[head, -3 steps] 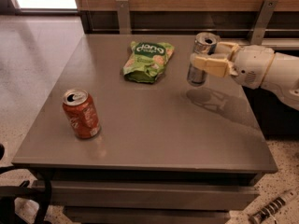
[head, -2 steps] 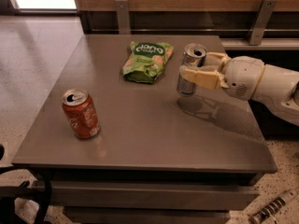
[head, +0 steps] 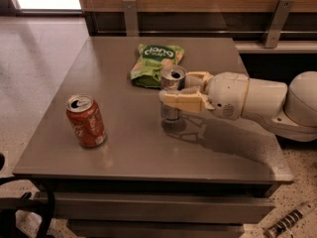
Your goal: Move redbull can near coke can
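Note:
The redbull can (head: 172,79), slim and silver with an open top, is held upright just above the middle of the grey table (head: 148,148). My gripper (head: 174,94) reaches in from the right on a white arm and is shut on the redbull can, with a cream finger (head: 181,101) across its front. The can's lower part shows below the finger. The coke can (head: 86,120), red with white lettering, stands upright at the front left of the table, well to the left of the gripper.
A green snack bag (head: 154,62) lies at the back of the table, just behind the redbull can. A wooden wall with metal brackets (head: 130,15) runs behind the table. Dark cables (head: 25,207) lie on the floor at lower left.
My gripper has carried the redbull can leftward and toward the front, from the right side of the table to its middle, closer to the coke can. The coke can and bag have not moved.

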`<control>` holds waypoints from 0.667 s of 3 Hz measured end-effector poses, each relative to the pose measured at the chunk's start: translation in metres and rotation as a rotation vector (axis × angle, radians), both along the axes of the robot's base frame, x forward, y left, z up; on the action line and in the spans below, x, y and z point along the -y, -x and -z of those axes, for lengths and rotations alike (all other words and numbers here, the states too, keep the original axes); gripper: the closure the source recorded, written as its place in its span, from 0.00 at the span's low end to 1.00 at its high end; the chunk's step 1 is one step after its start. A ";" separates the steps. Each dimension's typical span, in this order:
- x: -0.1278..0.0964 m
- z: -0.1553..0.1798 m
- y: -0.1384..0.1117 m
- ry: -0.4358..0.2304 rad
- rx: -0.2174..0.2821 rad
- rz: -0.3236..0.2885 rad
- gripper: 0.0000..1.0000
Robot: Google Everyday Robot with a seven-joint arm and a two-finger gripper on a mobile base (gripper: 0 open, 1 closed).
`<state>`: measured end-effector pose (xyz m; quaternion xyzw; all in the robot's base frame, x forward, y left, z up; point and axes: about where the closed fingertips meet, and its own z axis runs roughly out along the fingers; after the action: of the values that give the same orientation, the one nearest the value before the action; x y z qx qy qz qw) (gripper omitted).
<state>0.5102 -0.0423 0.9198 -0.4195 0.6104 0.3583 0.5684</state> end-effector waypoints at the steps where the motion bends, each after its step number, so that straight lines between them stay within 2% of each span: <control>1: -0.025 -0.002 0.010 0.018 -0.022 -0.039 1.00; 2: -0.054 -0.008 0.021 0.025 0.002 -0.113 1.00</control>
<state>0.4893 0.0117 0.9274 -0.4607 0.5896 0.3817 0.5426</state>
